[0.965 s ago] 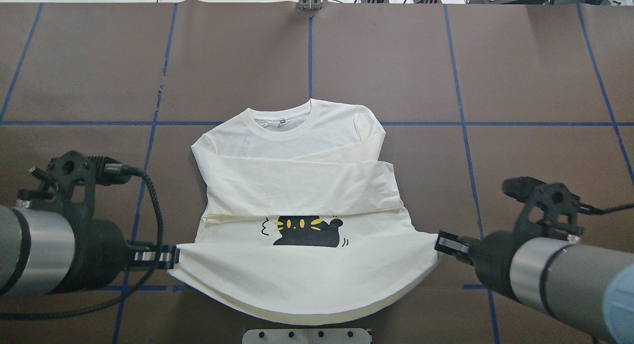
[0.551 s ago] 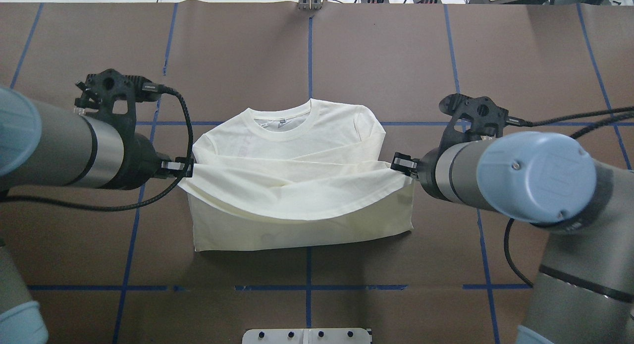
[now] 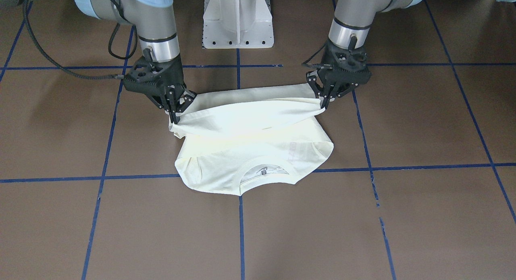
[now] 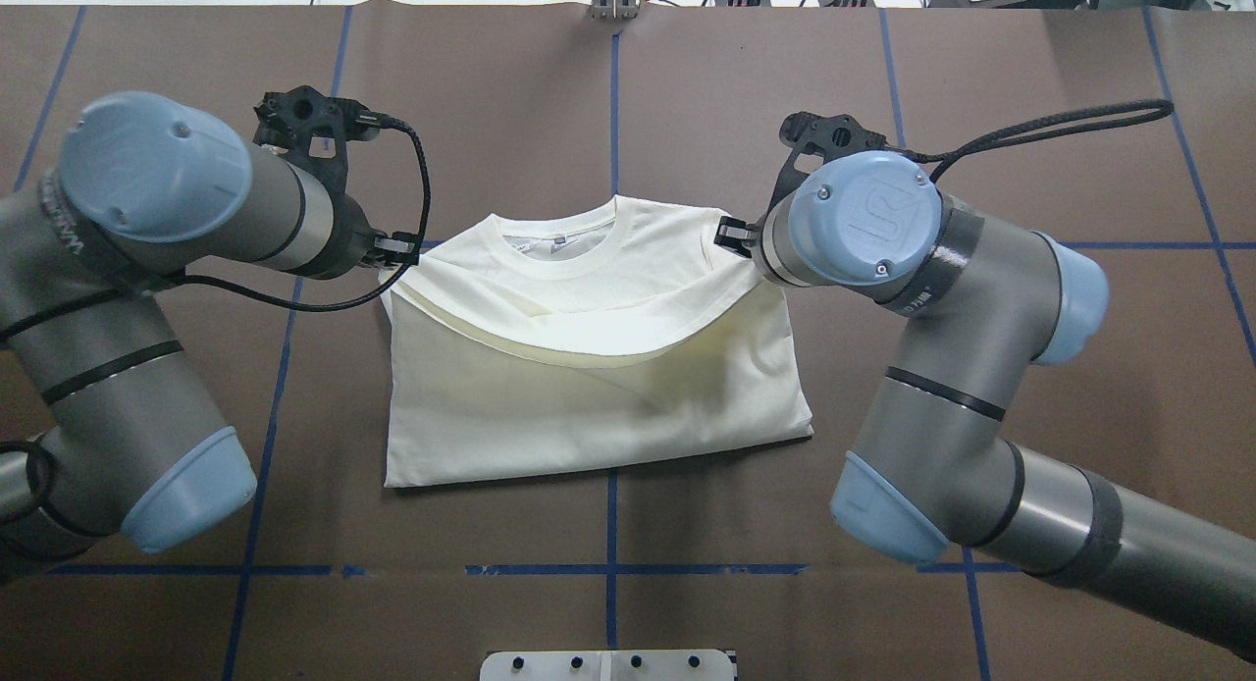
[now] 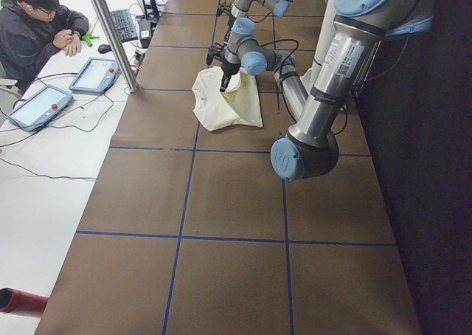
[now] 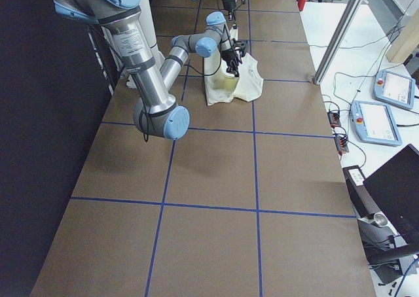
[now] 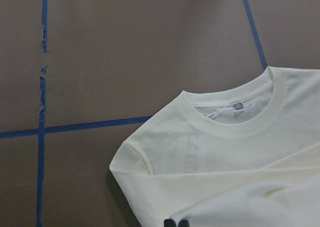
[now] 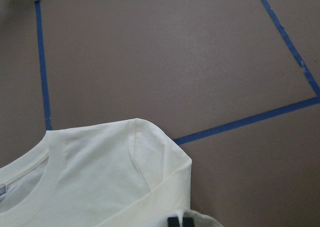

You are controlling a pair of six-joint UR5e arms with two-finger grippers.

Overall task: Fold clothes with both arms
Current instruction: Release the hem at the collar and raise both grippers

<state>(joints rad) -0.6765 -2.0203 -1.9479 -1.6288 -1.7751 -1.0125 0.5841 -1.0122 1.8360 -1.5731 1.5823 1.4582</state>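
Note:
The cream-white T-shirt (image 4: 589, 396) lies in the middle of the table, collar (image 4: 559, 259) at the far side, its lower half folded up over the body. Only plain cream shows; the cat print and lettering are hidden. My left gripper (image 4: 400, 246) is shut on the hem's left corner by the left shoulder. My right gripper (image 4: 726, 235) is shut on the hem's right corner by the right shoulder. In the front-facing view the left gripper (image 3: 323, 103) and right gripper (image 3: 174, 116) hold the hem slightly raised, sagging between them. The wrist views show the collar (image 7: 235, 119) and shoulder (image 8: 160, 157).
The table is covered in brown paper (image 4: 1030, 151) with blue tape lines (image 4: 613, 112). The white pedestal base (image 3: 238, 21) stands at the near edge. A seated operator (image 5: 37, 32) and tablets (image 5: 96, 73) are beyond the far side.
Both grippers have carried the hem away from the robot, from the near edge over the cat print to the shoulders. The print is now covered and the fold lies flatter.

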